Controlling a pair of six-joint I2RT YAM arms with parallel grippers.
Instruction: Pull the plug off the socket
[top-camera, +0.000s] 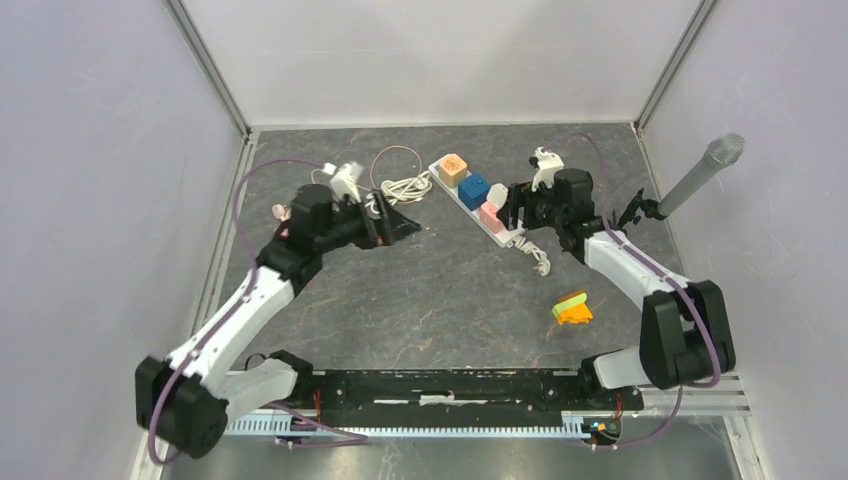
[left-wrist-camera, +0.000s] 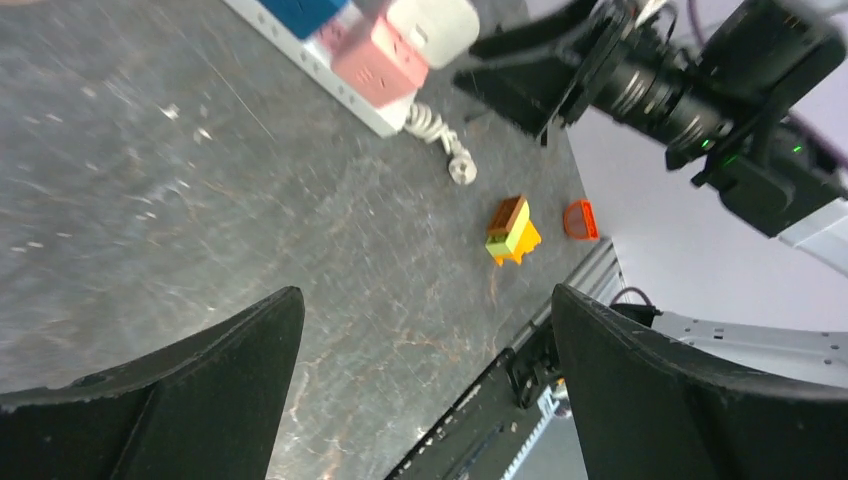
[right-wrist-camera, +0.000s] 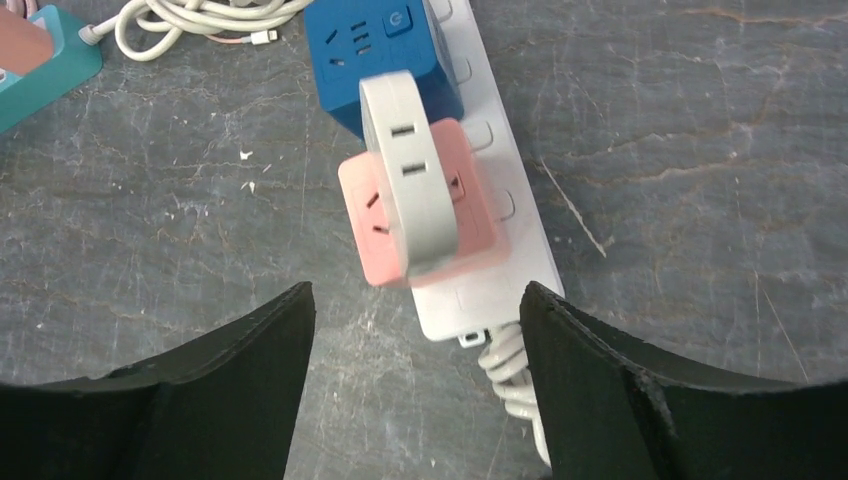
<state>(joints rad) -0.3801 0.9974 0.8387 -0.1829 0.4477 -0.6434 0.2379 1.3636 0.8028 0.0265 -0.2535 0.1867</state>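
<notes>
Right wrist: right end effector (right-wrist-camera: 416, 320) agape near pink plug (right-wrist-camera: 476, 236) at strip (right-wrist-camera: 500, 292) edge (left end effector (left-wrist-camera: 426, 305) also agape, but off to the left)

plug (right-wrist-camera: 410, 180) on power strip (right-wrist-camera: 522, 255) | cable coil (top-camera: 400, 187) left | toy block (top-camera: 573, 309) nearer

Consists of two slim limbs, the left arm (top-camera: 245, 300) and the right arm (top-camera: 625, 262), with white shell links and round black joint housings. Carries a thin purple cable (top-camera: 243, 190) in loops along each. Ends in broad matte black fingers (right-wrist-camera: 150, 400).
</notes>
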